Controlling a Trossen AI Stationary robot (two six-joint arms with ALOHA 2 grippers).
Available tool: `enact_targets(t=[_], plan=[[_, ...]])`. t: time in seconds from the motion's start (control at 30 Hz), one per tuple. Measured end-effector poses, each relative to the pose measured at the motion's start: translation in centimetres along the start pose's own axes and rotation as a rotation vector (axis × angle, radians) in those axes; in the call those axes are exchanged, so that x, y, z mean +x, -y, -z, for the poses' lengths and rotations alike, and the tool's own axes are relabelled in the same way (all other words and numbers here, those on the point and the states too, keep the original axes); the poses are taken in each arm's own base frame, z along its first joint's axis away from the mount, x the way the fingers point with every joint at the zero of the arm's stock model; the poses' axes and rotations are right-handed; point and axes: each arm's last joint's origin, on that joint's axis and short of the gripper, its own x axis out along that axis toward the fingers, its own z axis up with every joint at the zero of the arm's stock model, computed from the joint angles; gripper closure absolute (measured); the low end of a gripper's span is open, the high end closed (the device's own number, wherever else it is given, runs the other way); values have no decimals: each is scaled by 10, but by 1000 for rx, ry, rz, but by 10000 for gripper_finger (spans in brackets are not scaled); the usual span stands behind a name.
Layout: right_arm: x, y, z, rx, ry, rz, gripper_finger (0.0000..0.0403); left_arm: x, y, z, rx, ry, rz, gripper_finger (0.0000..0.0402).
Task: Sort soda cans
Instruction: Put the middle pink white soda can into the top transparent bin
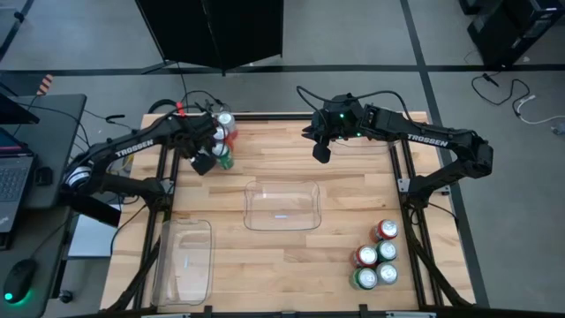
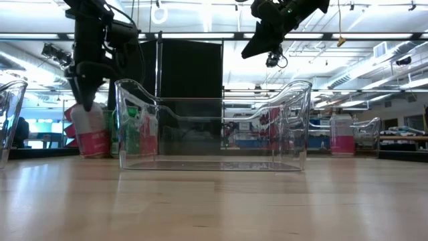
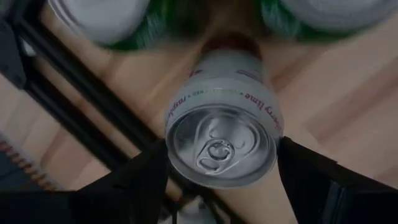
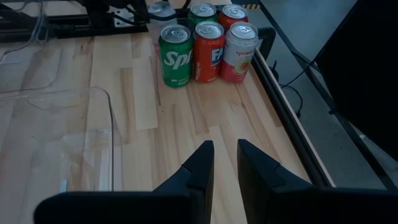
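In the left wrist view a silver-white soda can point(image 3: 231, 102) with red print and a silver top stands between the fingers of my left gripper point(image 3: 222, 163), which points down at the table's far left point(image 1: 206, 161). Around it stand more soda cans point(image 1: 225, 132), two green ones point(image 3: 127, 28) and a red one point(image 3: 231, 43) among them. My right gripper point(image 1: 321, 152) hangs over the far middle of the table, its fingers point(image 4: 224, 155) a narrow gap apart and holding nothing. Several soda cans point(image 1: 377, 256) stand grouped at the near right point(image 4: 209, 50). My left gripper has the silver-white can's upper wall point(image 3: 175, 118), just under the rim, between its two fingers, one on each side. The fingers point(image 3: 144, 180) come from above, pointing down. In the low view the can point(image 2: 91, 134) has its bottom on the table.
A clear plastic bin point(image 1: 282, 205) stands at the table's middle point(image 2: 214, 127), a second clear bin point(image 1: 184, 261) at the near left. Black frame rails point(image 1: 408, 177) run along the table's left and right edges. Bare wood lies between the bins and the near-right cans.
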Motion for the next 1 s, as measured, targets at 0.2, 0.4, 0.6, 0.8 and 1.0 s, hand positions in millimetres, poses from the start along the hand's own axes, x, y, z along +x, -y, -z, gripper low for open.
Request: enact_targets(t=[0.2, 0.4, 0.6, 0.8, 1.0], plan=[[0, 0, 0, 0, 0, 0, 345, -12, -3, 5, -8, -6, 3, 148], [0, 0, 0, 0, 0, 0, 345, -13, -2, 4, -9, 2, 21, 177], [0, 0, 0, 0, 0, 0, 345, -15, 6, 6, 31, 4, 38, 178], [0, 0, 0, 0, 0, 0, 345, -18, 18, 9, 53, 3, 84, 178], [0, 0, 0, 0, 1, 0, 345, -23, 32, 12, 80, 7, 132, 178]])
